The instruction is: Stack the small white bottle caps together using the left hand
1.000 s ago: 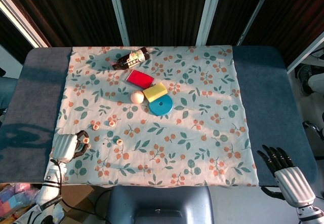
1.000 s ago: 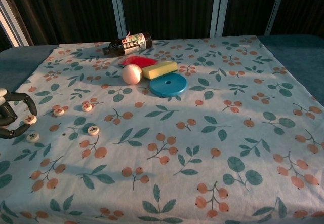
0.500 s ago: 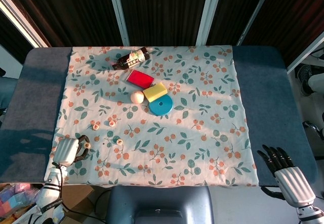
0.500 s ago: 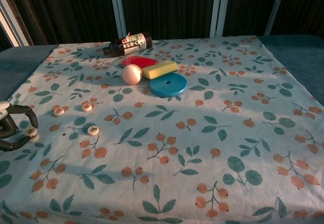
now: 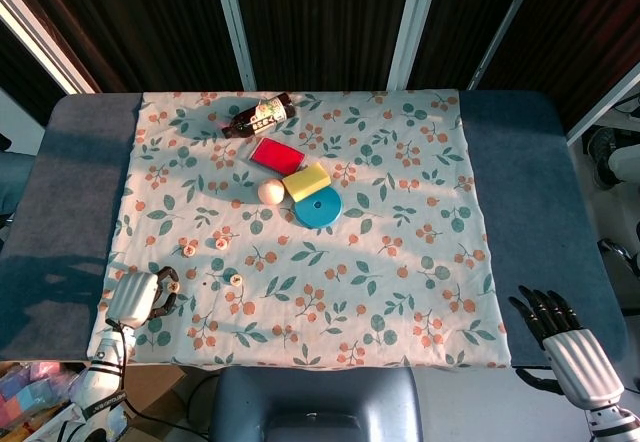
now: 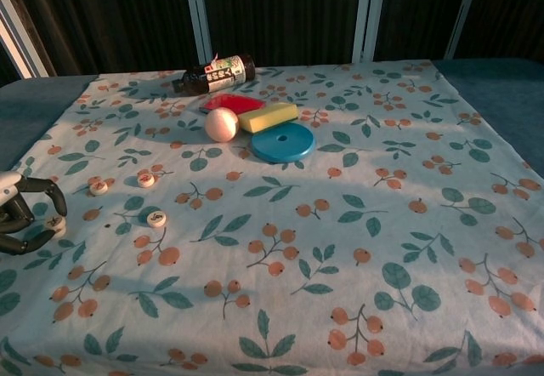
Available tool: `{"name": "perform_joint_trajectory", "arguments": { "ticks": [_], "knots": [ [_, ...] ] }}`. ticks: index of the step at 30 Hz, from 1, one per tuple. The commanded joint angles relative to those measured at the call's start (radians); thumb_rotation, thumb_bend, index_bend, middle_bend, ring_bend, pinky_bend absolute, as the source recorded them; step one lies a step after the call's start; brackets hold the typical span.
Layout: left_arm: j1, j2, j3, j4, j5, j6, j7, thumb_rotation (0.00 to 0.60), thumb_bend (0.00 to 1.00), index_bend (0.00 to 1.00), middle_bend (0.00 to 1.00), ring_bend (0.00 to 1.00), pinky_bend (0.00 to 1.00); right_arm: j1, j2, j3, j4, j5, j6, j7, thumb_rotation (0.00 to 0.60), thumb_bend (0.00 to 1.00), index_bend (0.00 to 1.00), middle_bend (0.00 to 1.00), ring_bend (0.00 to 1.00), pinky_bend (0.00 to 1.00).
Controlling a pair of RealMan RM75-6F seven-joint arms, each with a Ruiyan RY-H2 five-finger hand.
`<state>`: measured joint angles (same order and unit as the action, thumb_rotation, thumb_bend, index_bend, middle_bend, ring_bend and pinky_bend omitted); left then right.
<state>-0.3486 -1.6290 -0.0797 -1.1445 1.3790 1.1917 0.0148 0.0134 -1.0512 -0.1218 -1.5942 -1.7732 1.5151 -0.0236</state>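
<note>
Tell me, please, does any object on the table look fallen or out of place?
Yes: the dark bottle lies on its side near the far edge of the cloth, not upright. Nothing looks spilled or damaged.

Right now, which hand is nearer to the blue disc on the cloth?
The left hand is nearer. It sits at the cloth's near-left edge, diagonally from the blue disc. The right hand is off the cloth, beyond its near-right corner.

Left robot hand [image 6: 21, 219] lowers a cap onto another by the near-left cloth edge, the cap [image 6: 56, 222] now between its curled fingers
</note>
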Motion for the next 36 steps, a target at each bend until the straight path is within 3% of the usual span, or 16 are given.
{"name": "perform_joint_trajectory", "arguments": {
  "ticks": [1, 16, 27, 36],
  "knots": [
    [-0.002, -0.002, 0.001, 0.007, -0.004, -0.008, -0.002, 0.6, 0.4, 0.47, 1.0, 1.0, 1.0, 0.0, 0.001, 0.0, 0.0, 0.0, 0.001, 0.001, 0.6, 0.18, 0.0, 0.0, 0.0, 0.0],
    [-0.002, 0.009, 0.007, -0.002, 0.004, -0.003, 0.005, 0.6, 0.4, 0.39, 1.0, 1.0, 1.0, -0.001, 0.001, 0.0, -0.001, 0.0, 0.001, -0.001, 0.6, 0.18, 0.0, 0.0, 0.0, 0.0],
    [-0.003, 0.013, 0.003, -0.075, 0.044, 0.052, 0.009, 0.6, 0.4, 0.36, 1.0, 1.0, 1.0, -0.002, 0.001, -0.001, -0.001, -0.004, 0.004, 0.0, 0.6, 0.18, 0.0, 0.0, 0.0, 0.0],
    [-0.043, -0.069, -0.007, -0.176, 0.034, 0.031, 0.178, 0.6, 0.4, 0.37, 1.0, 1.0, 1.0, 0.001, 0.001, -0.001, 0.0, -0.006, 0.0, 0.001, 0.6, 0.18, 0.0, 0.0, 0.0, 0.0]
  ]
}}
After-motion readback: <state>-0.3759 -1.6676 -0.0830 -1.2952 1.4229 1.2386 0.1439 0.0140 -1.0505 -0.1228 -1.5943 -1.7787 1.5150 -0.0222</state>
